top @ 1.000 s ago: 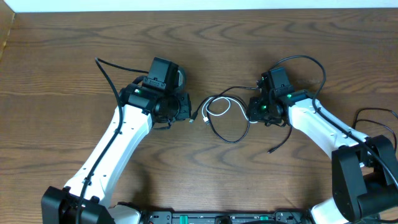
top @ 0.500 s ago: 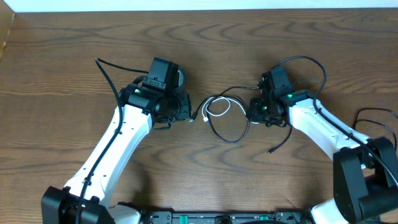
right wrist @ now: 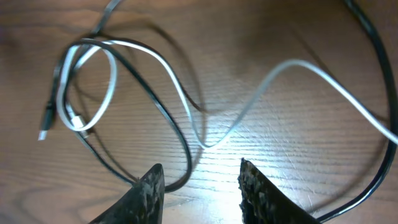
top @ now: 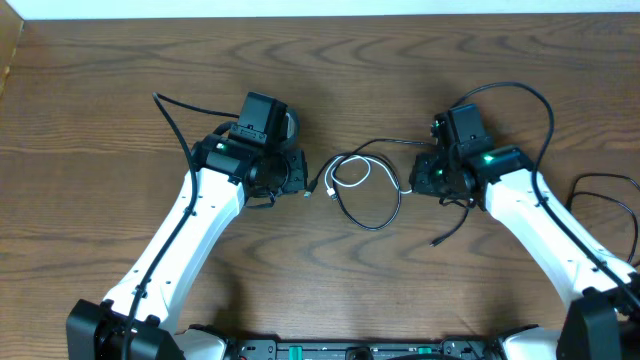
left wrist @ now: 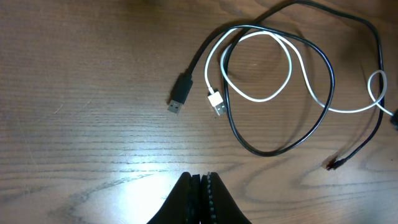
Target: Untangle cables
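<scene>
Bright, even light; glare on the table [left wrist: 124, 180] (right wrist view blurred).

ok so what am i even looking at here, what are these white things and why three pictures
The white things are two robot arms, the left arm and the right arm, reaching over a wooden table. One picture looks down from above. The other two come from small cameras on each wrist, so each arm's own fingers show at the bottom of its picture. Between the arms lie a thin black cable and a thin white cable, looped over each other. The left hand is closed and empty. The right hand is open, with a bend of the white cable just ahead of it. Nothing is held.
</scene>
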